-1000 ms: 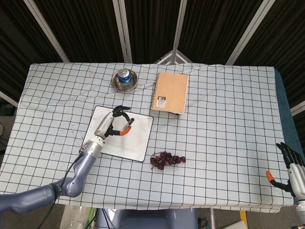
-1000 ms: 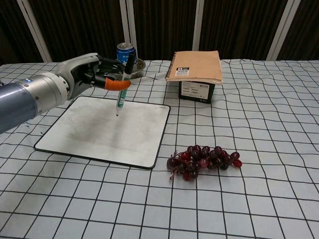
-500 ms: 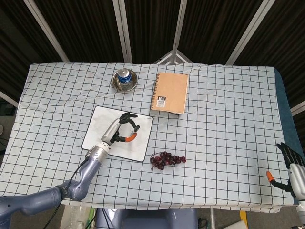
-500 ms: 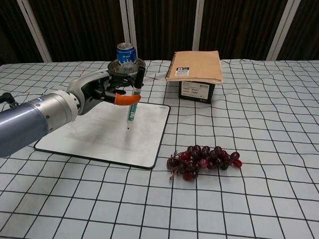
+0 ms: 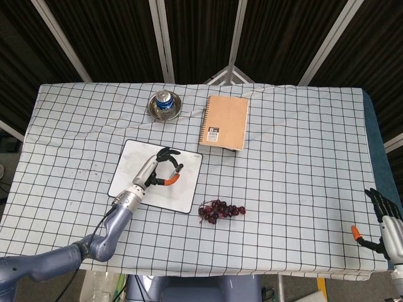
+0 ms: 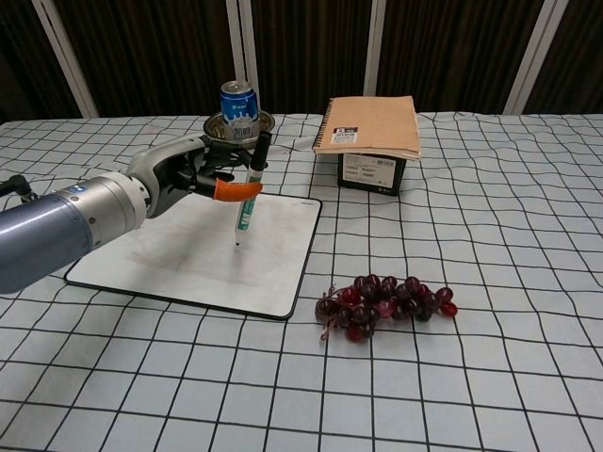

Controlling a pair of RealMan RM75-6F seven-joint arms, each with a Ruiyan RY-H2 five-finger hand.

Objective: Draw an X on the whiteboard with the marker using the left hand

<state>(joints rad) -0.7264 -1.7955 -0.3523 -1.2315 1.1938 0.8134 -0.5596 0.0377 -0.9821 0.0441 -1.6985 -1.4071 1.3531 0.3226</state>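
Observation:
The whiteboard (image 5: pixel 129 167) (image 6: pixel 170 254) lies flat on the checked cloth, left of centre. My left hand (image 5: pixel 157 168) (image 6: pixel 184 174) hovers over its right half and pinches the marker (image 6: pixel 249 188) upright, cap end up, tip pointing down at the board near its right side. Whether the tip touches the surface I cannot tell. No clear line shows on the board. My right hand (image 5: pixel 384 223) rests at the table's front right corner, fingers apart, holding nothing.
A bunch of dark grapes (image 5: pixel 220 210) (image 6: pixel 384 301) lies just right of the board. Behind it stand a brown notebook on a box (image 5: pixel 225 121) (image 6: pixel 370 132) and a blue can in a metal bowl (image 5: pixel 165 104) (image 6: pixel 238 104).
My left hand carried the marker from the board's upper middle toward its right side and nearer the front, then shifted back very slightly. The right hand stayed put.

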